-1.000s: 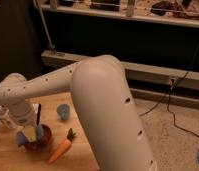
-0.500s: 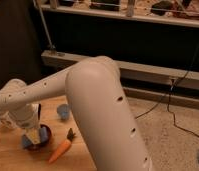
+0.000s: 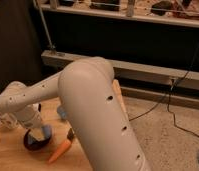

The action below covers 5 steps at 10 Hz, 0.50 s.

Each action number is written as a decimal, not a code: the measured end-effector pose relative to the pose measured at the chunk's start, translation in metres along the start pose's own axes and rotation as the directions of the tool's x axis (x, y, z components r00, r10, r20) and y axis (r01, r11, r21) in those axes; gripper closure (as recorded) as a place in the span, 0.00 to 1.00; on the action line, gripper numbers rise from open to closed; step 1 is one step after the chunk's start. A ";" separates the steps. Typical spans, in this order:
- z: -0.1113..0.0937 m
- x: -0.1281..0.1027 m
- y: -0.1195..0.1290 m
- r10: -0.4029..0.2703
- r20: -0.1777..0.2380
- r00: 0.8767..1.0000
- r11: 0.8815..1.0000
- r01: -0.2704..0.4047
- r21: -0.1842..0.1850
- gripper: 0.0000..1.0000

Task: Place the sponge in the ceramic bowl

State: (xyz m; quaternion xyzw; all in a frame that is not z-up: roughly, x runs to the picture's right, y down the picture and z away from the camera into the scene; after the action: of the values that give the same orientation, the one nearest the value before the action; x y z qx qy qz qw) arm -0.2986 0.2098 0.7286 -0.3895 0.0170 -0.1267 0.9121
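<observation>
The ceramic bowl (image 3: 35, 142) stands dark and reddish on the wooden table near its left front. A blue-grey finger of my gripper shows at the bowl's right rim, just under the end of my arm. My gripper (image 3: 37, 129) hangs right over the bowl, showing below the white wrist. Whether the sponge is still held cannot be told.
An orange carrot (image 3: 60, 150) lies on the table just right of the bowl. A small blue cup (image 3: 61, 113) peeks out behind my forearm. My big white upper arm (image 3: 100, 115) fills the middle. To the right the table ends above the floor, where cables (image 3: 178, 112) lie.
The wrist has come down closer over the bowl, and a blue-grey finger now shows at the bowl's right rim.
</observation>
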 end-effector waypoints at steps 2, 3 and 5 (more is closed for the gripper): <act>0.001 -0.001 -0.002 0.016 0.010 1.000 1.000 -0.016 -0.006 0.20; 0.000 -0.001 -0.004 0.030 0.023 0.999 1.000 -0.030 -0.009 0.20; -0.005 0.000 -0.012 0.078 0.075 0.994 0.997 -0.077 -0.017 0.20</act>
State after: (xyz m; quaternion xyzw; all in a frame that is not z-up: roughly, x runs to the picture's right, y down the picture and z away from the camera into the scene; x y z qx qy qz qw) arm -0.3016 0.1980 0.7338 -0.3995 -0.0017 -0.0763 0.9136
